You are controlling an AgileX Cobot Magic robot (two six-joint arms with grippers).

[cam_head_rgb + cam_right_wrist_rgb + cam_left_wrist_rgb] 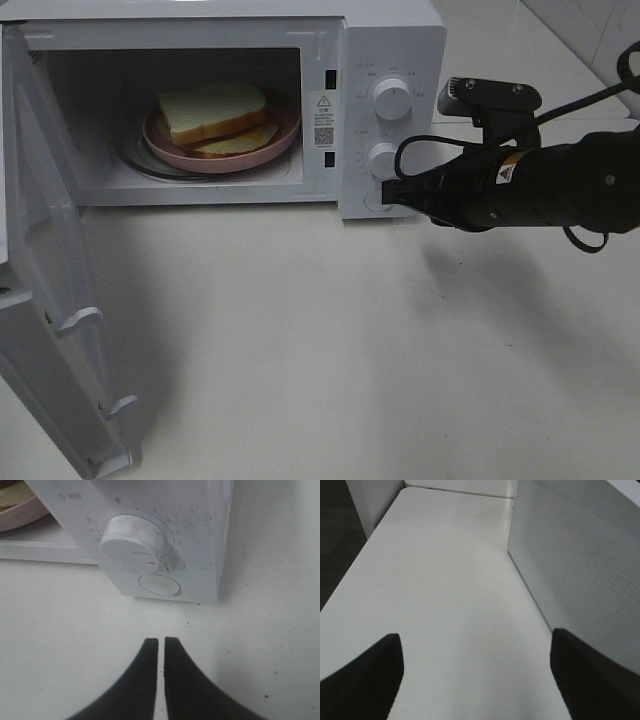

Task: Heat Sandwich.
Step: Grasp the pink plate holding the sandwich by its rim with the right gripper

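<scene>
Sandwich [212, 110] waits on its plate [225, 160] inside the microwave [400, 40] at the tabletop's [350, 350] far edge, yet the door [40, 250] stands open, so your right end effector [161, 642], closed almost together, could turn the dial [383, 158] uselessly.

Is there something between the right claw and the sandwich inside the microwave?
Partly. The right claw faces the control panel, right of the cavity, so that panel blocks the straight line. The door is open; nothing covers the sandwich from the front.
</scene>
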